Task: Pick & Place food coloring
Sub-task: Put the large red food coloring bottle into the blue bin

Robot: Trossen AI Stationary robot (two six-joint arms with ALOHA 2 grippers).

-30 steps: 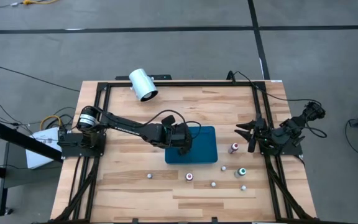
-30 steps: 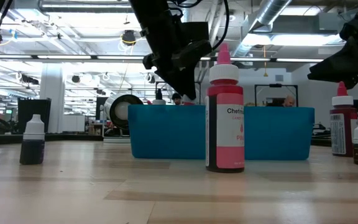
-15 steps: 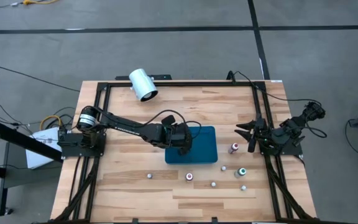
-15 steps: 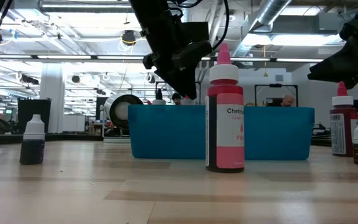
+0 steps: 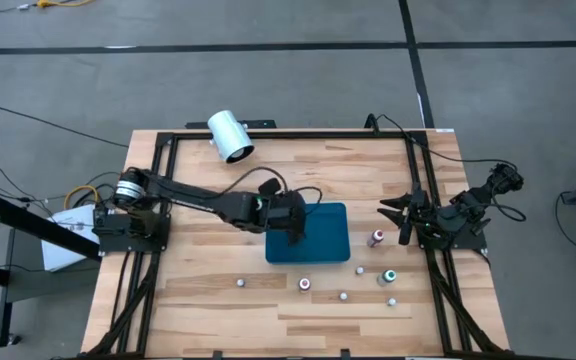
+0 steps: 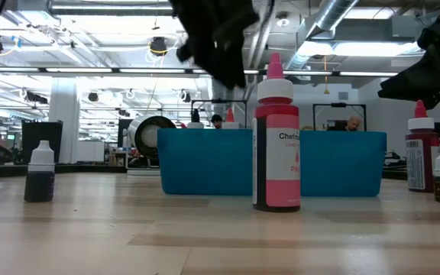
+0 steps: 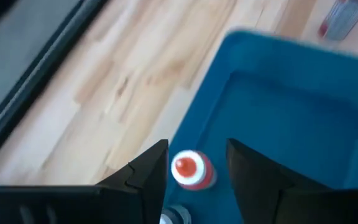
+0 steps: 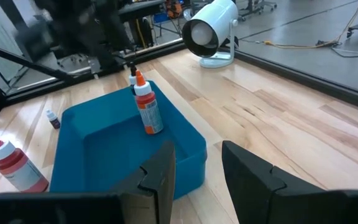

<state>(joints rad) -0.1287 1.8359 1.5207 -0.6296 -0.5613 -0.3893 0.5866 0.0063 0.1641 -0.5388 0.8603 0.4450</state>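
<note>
L gripper [image 7: 194, 163] open, holding nothing, just above orange-capped bottle [image 7: 191, 169] standing in teal tray [image 7: 303, 124]; a finger could clip & topple it.

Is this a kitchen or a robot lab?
Probably a robot lab or workshop: a wooden table with a black frame, exposed ceiling ducts, and workstations behind the teal tray.

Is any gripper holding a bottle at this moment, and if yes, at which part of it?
Nothing is held. The left gripper is open above the orange-capped bottle, which stands beside another bottle in the teal tray. The right gripper waits open and empty at the table's right edge.
</note>
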